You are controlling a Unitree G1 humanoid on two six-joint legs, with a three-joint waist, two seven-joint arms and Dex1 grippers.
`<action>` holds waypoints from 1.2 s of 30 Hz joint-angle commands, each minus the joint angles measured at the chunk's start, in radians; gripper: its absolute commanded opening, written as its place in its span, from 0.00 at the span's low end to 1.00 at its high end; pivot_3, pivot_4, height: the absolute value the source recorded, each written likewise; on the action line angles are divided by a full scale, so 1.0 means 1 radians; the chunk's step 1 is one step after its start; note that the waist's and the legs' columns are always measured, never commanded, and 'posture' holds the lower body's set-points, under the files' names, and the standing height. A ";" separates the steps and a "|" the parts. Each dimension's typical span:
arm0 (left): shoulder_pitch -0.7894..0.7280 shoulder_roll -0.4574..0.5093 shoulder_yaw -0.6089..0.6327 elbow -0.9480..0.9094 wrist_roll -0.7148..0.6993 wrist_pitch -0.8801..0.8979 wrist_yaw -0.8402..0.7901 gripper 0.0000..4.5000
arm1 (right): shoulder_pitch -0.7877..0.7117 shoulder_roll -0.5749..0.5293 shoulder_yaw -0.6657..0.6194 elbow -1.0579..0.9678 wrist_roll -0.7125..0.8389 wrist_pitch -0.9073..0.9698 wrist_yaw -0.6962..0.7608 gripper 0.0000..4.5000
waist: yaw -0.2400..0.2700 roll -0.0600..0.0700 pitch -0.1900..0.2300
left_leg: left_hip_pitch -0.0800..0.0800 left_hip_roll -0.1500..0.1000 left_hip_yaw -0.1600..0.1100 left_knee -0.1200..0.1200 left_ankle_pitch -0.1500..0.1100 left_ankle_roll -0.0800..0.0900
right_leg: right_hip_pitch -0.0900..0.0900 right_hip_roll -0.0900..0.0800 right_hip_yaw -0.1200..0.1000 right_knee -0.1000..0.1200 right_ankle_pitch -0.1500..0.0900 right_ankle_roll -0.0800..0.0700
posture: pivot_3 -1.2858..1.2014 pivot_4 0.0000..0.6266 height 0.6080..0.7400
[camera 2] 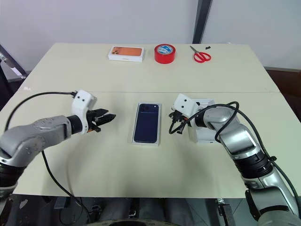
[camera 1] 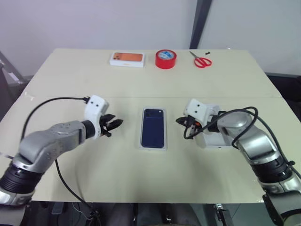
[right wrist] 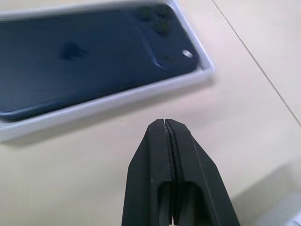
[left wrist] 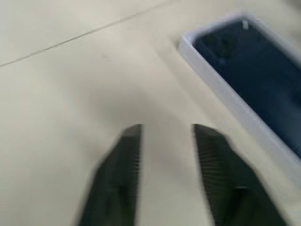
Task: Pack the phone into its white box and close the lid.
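The dark navy phone (camera 1: 154,127) lies flat inside the white box (camera 1: 153,148) at the middle of the table, its camera cluster at the far end. My left gripper (camera 1: 117,123) hovers a short way to the left of the box, its fingers (left wrist: 129,150) open with only bare table between them. To the right of the box my right gripper (camera 1: 180,121) is shut on nothing, its tip (right wrist: 163,122) near the box's long wall (right wrist: 117,96). The white lid (camera 1: 214,140) rests under my right forearm, partly hidden by it.
Along the far edge stand a white box with an orange phone picture (camera 1: 127,59), a red tape roll (camera 1: 165,59) and red scissors (camera 1: 202,60). Black cables loop from both wrists over the table (camera 1: 150,183).
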 commanded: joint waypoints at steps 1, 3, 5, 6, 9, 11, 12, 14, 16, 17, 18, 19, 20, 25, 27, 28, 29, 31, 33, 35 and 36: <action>-0.045 -0.064 -0.052 0.033 0.142 -0.040 -0.066 0.05 | -0.026 0.016 0.046 -0.020 -0.035 0.023 -0.020 0.00 | 0.001 0.000 0.000 | 0.000 0.000 0.000 0.000 -0.001 0.001 | 0.000 0.000 0.000 0.000 0.000 0.000 | 0.52 0.24 0.95; -0.068 -0.108 -0.083 0.058 0.199 -0.029 -0.098 0.05 | -0.034 0.026 0.073 -0.016 -0.058 0.033 -0.038 0.00 | 0.000 0.000 0.000 | -0.001 0.000 0.000 0.000 -0.001 0.002 | 0.000 0.000 0.000 0.000 0.000 0.000 | 0.52 0.24 0.95; -0.094 -0.161 -0.109 0.086 0.246 -0.016 -0.120 0.05 | -0.042 0.032 0.107 -0.010 -0.088 0.036 -0.049 0.00 | -0.002 0.000 0.000 | -0.001 0.000 0.000 0.001 -0.001 0.002 | 0.000 0.000 0.000 0.000 0.000 0.000 | 0.52 0.24 0.95; -0.105 -0.184 -0.119 0.099 0.265 -0.006 -0.132 0.05 | -0.045 0.034 0.123 -0.004 -0.104 0.036 -0.055 0.00 | -0.002 0.000 0.000 | -0.001 0.000 0.000 0.001 -0.001 0.002 | 0.000 0.000 0.000 0.000 0.000 0.000 | 0.52 0.24 0.95; -0.144 -0.258 -0.163 0.155 0.328 0.032 -0.154 0.05 | -0.057 0.070 0.149 0.013 -0.122 0.047 -0.072 0.00 | -0.006 0.000 0.000 | -0.001 0.000 -0.001 0.001 -0.001 0.002 | 0.000 0.000 0.000 0.001 0.000 0.000 | 0.52 0.24 0.95; -0.154 -0.290 -0.177 0.170 0.358 0.046 -0.173 0.05 | -0.061 0.080 0.163 0.013 -0.136 0.045 -0.074 0.00 | -0.007 0.000 0.000 | -0.001 0.000 -0.001 0.001 -0.001 0.002 | -0.001 0.001 0.000 0.002 0.000 0.001 | 0.52 0.24 0.95; -0.158 -0.304 -0.185 0.171 0.368 0.057 -0.186 0.05 | -0.061 0.084 0.168 0.007 -0.139 0.046 -0.071 0.00 | -0.005 0.000 0.000 | -0.001 0.001 -0.001 0.001 -0.001 0.002 | -0.001 0.001 0.000 0.002 0.000 0.001 | 0.52 0.24 0.95; -0.158 -0.324 -0.196 0.164 0.385 0.065 -0.219 0.05 | -0.061 0.088 0.174 -0.005 -0.142 0.048 -0.065 0.00 | -0.002 0.000 0.000 | -0.001 0.001 -0.001 0.002 -0.001 0.002 | -0.001 0.001 0.000 0.002 0.000 0.001 | 0.52 0.24 0.95; -0.162 -0.340 -0.212 0.155 0.405 0.075 -0.248 0.05 | -0.057 0.090 0.177 -0.020 -0.144 0.052 -0.059 0.00 | -0.001 0.000 0.000 | -0.001 0.000 -0.001 0.002 -0.001 0.003 | -0.001 0.000 0.000 0.002 0.000 0.001 | 0.52 0.24 0.95; -0.166 -0.356 -0.212 0.158 0.411 0.080 -0.256 0.05 | -0.054 0.088 0.177 -0.028 -0.145 0.055 -0.055 0.00 | -0.001 0.000 0.000 | -0.001 0.000 -0.001 0.002 -0.001 0.003 | -0.001 0.000 0.000 0.002 0.000 0.001 | 0.52 0.24 0.95; -0.172 -0.373 -0.209 0.163 0.415 0.087 -0.261 0.05 | -0.050 0.083 0.175 -0.036 -0.146 0.058 -0.051 0.00 | 0.000 0.000 0.000 | -0.001 0.000 -0.001 0.002 -0.001 0.003 | -0.001 0.000 0.000 0.002 0.000 0.001 | 0.52 0.24 0.95; -0.181 -0.393 -0.207 0.168 0.417 0.091 -0.270 0.05 | -0.046 0.073 0.167 -0.044 -0.145 0.063 -0.046 0.00 | 0.001 0.000 0.000 | -0.001 0.000 -0.001 0.002 -0.001 0.003 | -0.001 0.000 0.000 0.002 0.000 0.001 | 0.52 0.24 0.95; -0.188 -0.412 -0.205 0.169 0.417 0.098 -0.280 0.05 | -0.042 0.061 0.158 -0.052 -0.144 0.068 -0.040 0.00 | 0.003 0.000 0.000 | -0.001 0.000 -0.001 0.002 -0.001 0.003 | -0.001 0.000 0.000 0.002 0.000 0.001 | 0.52 0.24 0.95; -0.240 -0.501 -0.250 0.186 0.443 0.101 -0.352 0.05 | 0.021 -0.064 0.093 -0.125 -0.122 0.068 0.020 0.00 | 0.023 0.000 0.000 | -0.002 0.000 -0.001 0.003 -0.003 0.005 | 0.000 -0.001 -0.001 0.001 0.000 0.001 | 0.52 0.24 0.95; -0.259 -0.534 -0.264 0.205 0.456 0.103 -0.373 0.05 | 0.051 -0.107 0.068 -0.151 -0.113 0.066 0.040 0.00 | 0.024 0.000 0.000 | -0.002 -0.001 -0.001 0.003 -0.003 0.005 | 0.000 -0.001 -0.001 0.000 0.000 0.001 | 0.52 0.24 0.95; -0.269 -0.548 -0.276 0.216 0.466 0.100 -0.386 0.05 | 0.068 -0.127 0.054 -0.163 -0.109 0.066 0.049 0.00 | 0.024 0.000 0.000 | -0.002 -0.001 -0.001 0.003 -0.003 0.006 | 0.000 -0.001 -0.001 0.000 0.000 0.001 | 0.52 0.24 0.95; -0.274 -0.559 -0.285 0.223 0.475 0.097 -0.398 0.05 | 0.082 -0.142 0.044 -0.171 -0.106 0.065 0.054 0.00 | 0.022 0.000 0.000 | -0.002 -0.001 -0.001 0.003 -0.003 0.006 | 0.000 -0.001 -0.001 0.000 0.000 0.001 | 0.52 0.24 0.95; -0.284 -0.586 -0.295 0.242 0.493 0.093 -0.411 0.05 | 0.111 -0.169 0.022 -0.178 -0.106 0.063 0.059 0.00 | 0.017 0.000 0.000 | -0.002 0.000 -0.001 0.003 -0.003 0.006 | 0.000 0.000 0.000 0.001 0.000 0.001 | 0.52 0.24 0.95; -0.289 -0.607 -0.296 0.263 0.510 0.088 -0.416 0.05 | 0.132 -0.187 0.008 -0.180 -0.108 0.061 0.061 0.00 | 0.017 0.000 0.000 | -0.001 0.000 -0.001 0.003 -0.003 0.006 | 0.000 0.001 0.000 0.001 0.000 0.001 | 0.52 0.24 0.95; -0.286 -0.617 -0.293 0.271 0.523 0.088 -0.423 0.05 | 0.140 -0.196 -0.002 -0.181 -0.111 0.062 0.059 0.00 | 0.015 0.000 0.000 | -0.001 0.000 -0.001 0.003 -0.003 0.006 | 0.000 0.001 0.000 0.002 0.000 0.001 | 0.52 0.24 0.95; -0.283 -0.617 -0.291 0.269 0.528 0.089 -0.428 0.05 | 0.140 -0.200 -0.007 -0.181 -0.112 0.062 0.059 0.00 | 0.014 0.000 0.000 | -0.001 0.000 -0.001 0.003 -0.003 0.006 | 0.000 0.001 0.000 0.002 0.000 0.001 | 0.52 0.24 0.95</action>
